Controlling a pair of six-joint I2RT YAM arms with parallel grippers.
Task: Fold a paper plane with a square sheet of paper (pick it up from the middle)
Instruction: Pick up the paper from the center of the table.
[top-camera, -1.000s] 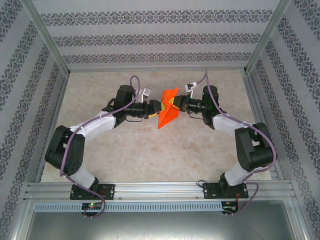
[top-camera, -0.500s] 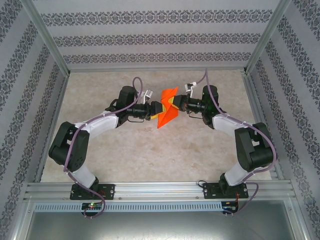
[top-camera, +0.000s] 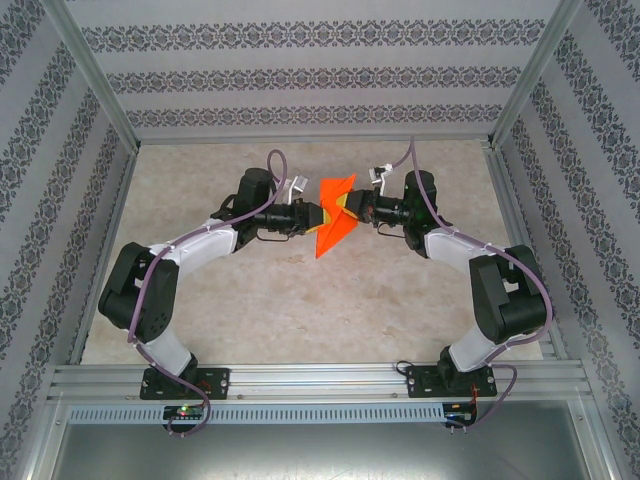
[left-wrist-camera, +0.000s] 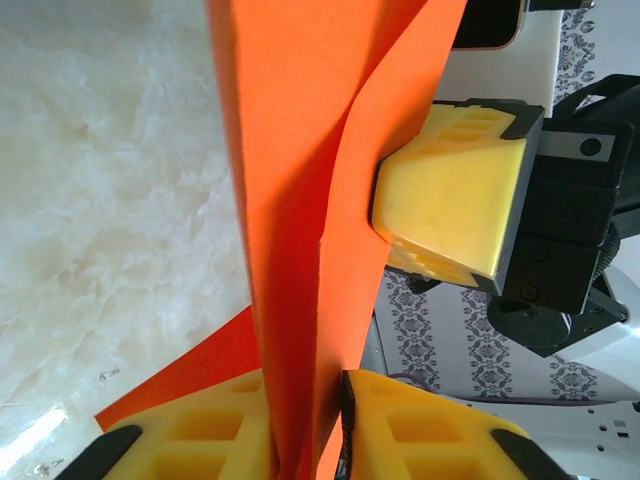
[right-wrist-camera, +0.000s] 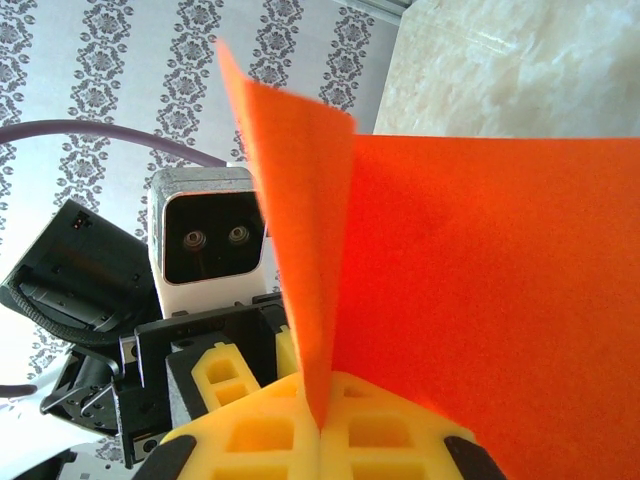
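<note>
The left gripper (left-wrist-camera: 305, 410) is closing on the doubled lower layers of the square sheet of paper (top-camera: 335, 222). The right gripper (right-wrist-camera: 320, 425) is pinched shut on its other side, so the part-folded sheet hangs above the far middle of the table (top-camera: 300, 300). To crease well, I judge both pinches should grip firmly and bring the layers edge to edge without twisting; the left wrist view shows those layers between the pads, which the top view cannot resolve, and the right wrist view shows one flap standing loose.
</note>
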